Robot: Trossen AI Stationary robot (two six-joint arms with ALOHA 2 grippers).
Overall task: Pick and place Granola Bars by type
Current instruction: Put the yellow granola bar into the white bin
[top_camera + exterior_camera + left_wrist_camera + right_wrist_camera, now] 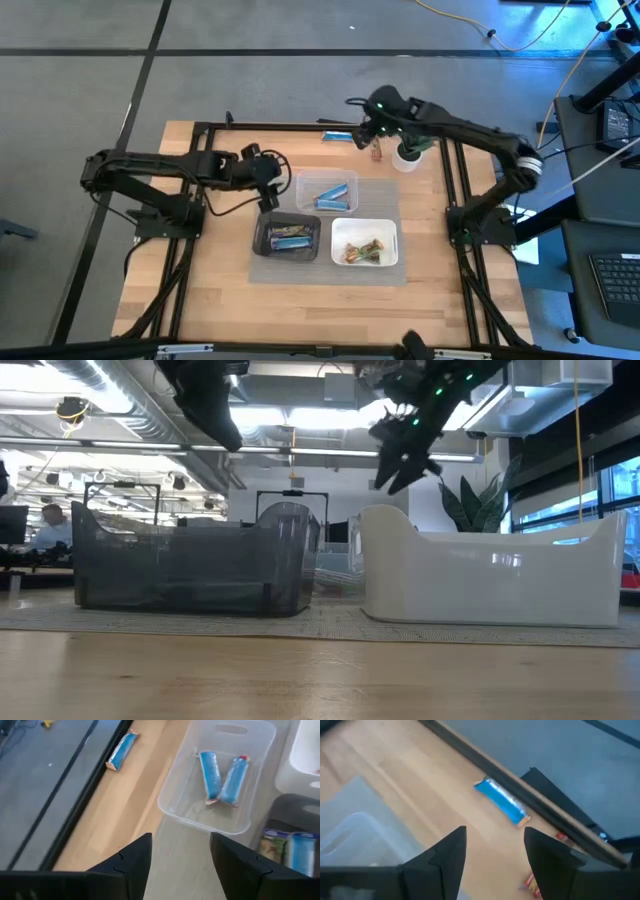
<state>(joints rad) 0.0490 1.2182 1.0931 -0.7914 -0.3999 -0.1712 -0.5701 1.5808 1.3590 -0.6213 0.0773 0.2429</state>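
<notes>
Both sets of jaws are spread and hold nothing: right jaws [368,128] hang over the far edge of the worktop [215,290], and left jaws [268,192] hang just beside the clear tray [301,180], between it and the black tray [258,240]. From my right wrist I can see a bright blue bar [501,802] lying flat on the wood, close to the dark frame rail [530,795] at the back. It is the same bar I see from above near the far edge [336,136]. A small orange and brown bar [376,151] lies near it, next to the little plant pot [407,156]. Two blue bars [224,778] already lie in the clear tray, a blue one and a brown, green and purple one lie in the black tray, and brown and green ones [365,251] lie in the white tray [338,228]. So I think most of the sorting is done and only these two loose bars are left. I think my right arm is about to go for the blue bar. Next I would drop the right jaws down over it, turn them so they cross its short side, and squeeze. I must stay clear of the rail, since the bar lies so close to it. Then it should go in the clear tray with the other blue ones
</notes>
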